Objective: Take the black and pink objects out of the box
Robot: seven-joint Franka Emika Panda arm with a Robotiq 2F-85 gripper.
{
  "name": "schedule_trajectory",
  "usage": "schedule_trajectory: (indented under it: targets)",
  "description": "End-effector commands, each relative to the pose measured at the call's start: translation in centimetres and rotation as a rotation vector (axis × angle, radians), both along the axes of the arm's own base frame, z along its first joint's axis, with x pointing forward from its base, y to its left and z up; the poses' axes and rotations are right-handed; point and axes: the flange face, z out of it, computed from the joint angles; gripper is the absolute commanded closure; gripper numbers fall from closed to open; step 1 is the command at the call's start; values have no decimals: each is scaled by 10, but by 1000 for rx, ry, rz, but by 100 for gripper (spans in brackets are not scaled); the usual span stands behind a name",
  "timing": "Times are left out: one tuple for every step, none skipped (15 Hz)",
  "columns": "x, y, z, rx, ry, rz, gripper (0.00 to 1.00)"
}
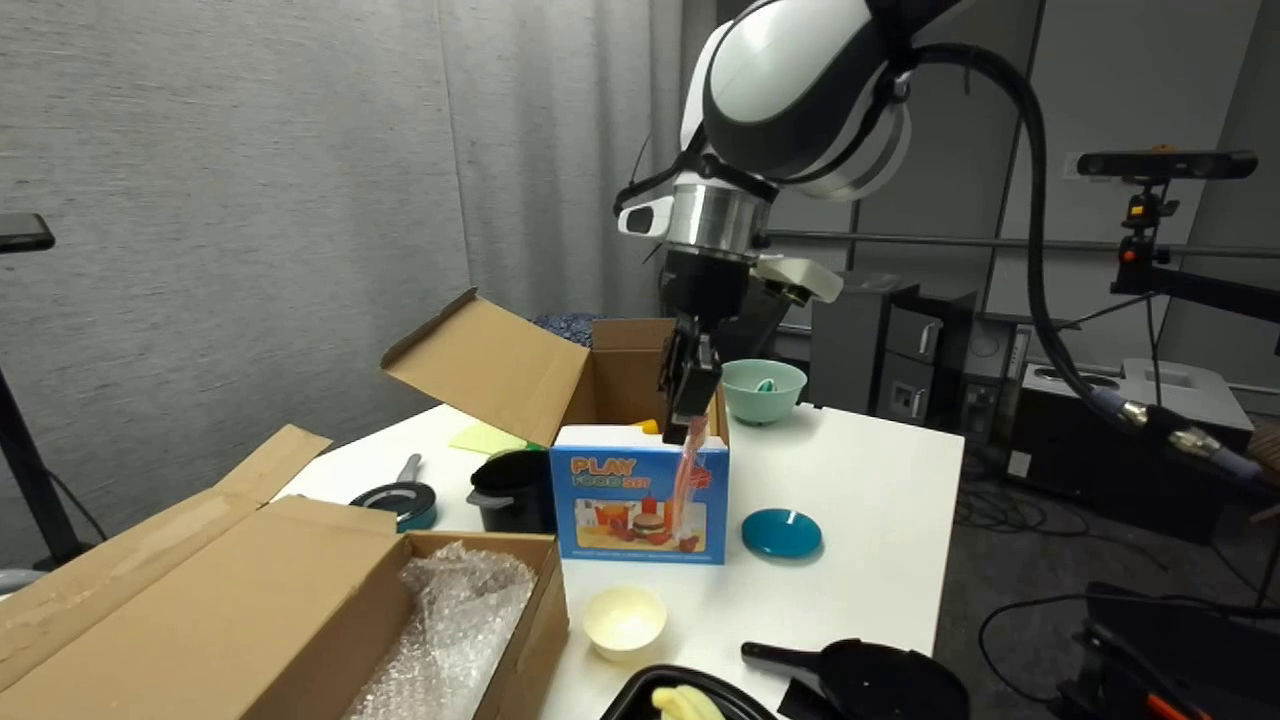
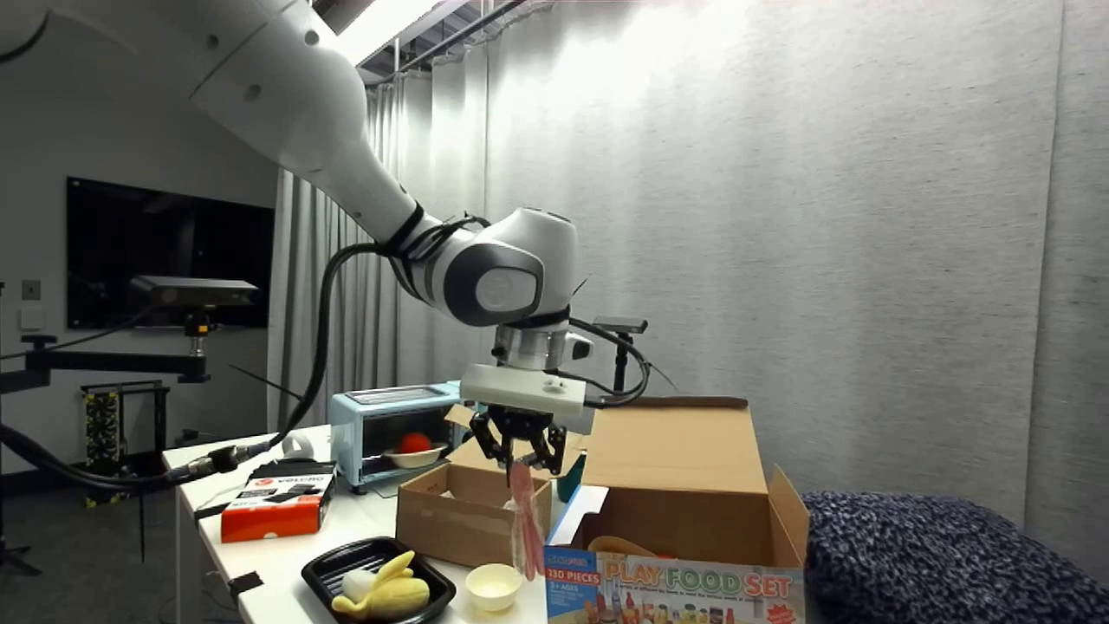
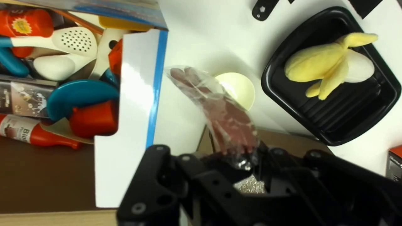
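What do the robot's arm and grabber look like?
The arm is smooth, rounded and mostly white, with some dark parts. A thick black cable curves alongside. Lower down are a shiny silver band and a pale boxy block. The gripper is black, angular and jointed.

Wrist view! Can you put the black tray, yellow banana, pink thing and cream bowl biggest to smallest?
1. Black tray
2. Yellow banana and pink thing: too alike to rank, with the pink thing nearer the camera
3. Cream bowl, partly hidden

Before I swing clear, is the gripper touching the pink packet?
Touching: the wrist view shows the gripper pinching one end of the pink packet.
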Motion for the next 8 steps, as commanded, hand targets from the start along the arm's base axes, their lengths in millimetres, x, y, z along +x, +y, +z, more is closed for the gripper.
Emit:
schedule_trajectory:
  targets:
    - [11,31,-41,-26,22,-23,100]
    - [13,40,-51,-30,32,-24,100]
    - [14,45,-58,-36,40,-24,100]
    - [15,49,-66,-41,46,-15,100]
    - [16,53,-72,-56,54,-2,100]
    - [17,55,-76,-64,53,5,100]
    - [18,55,-79,-74,52,14,100]
    - [20,56,-80,-79,46,17,100]
